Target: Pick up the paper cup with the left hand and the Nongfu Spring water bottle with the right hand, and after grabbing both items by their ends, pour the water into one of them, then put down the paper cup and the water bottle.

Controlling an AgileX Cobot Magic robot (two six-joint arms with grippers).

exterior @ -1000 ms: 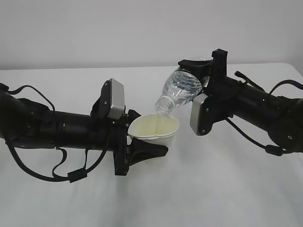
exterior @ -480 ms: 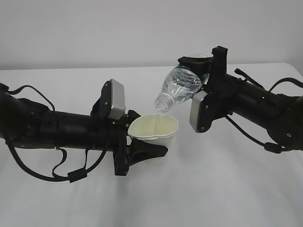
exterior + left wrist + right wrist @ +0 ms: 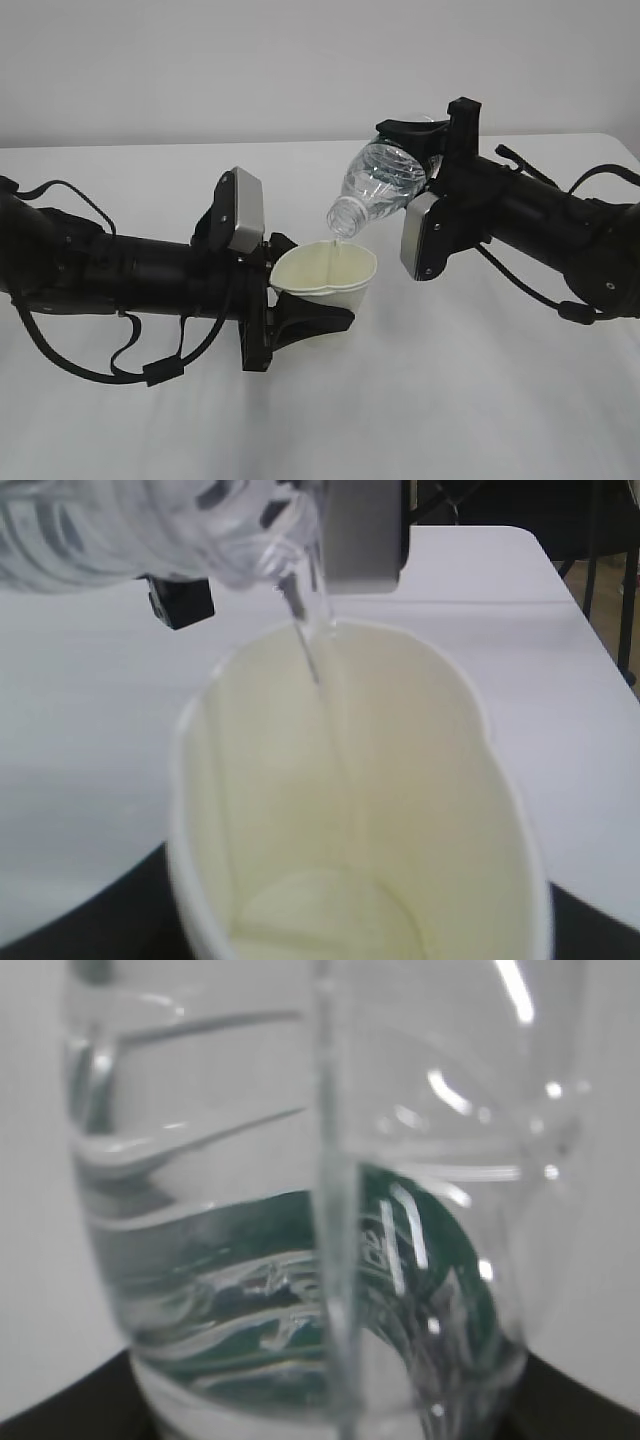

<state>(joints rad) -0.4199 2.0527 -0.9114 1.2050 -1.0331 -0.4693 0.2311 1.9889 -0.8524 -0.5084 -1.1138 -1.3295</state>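
The off-white paper cup is held above the table, its rim squeezed oval, with my left gripper shut on its lower part. In the left wrist view the cup fills the frame, and a thin stream of water runs down its pale yellowish inside. The clear ribbed Nongfu Spring water bottle is tilted with its open mouth just over the cup's rim. My right gripper is shut on its base end. In the right wrist view the bottle shows its green label.
A white table lies under both arms, and a plain pale wall stands behind. Looping black cables hang from each arm. The table's right edge shows in the left wrist view.
The bottle has lifted slightly and tipped back a little compared with one second ago. The cup and the left arm have stayed in place.
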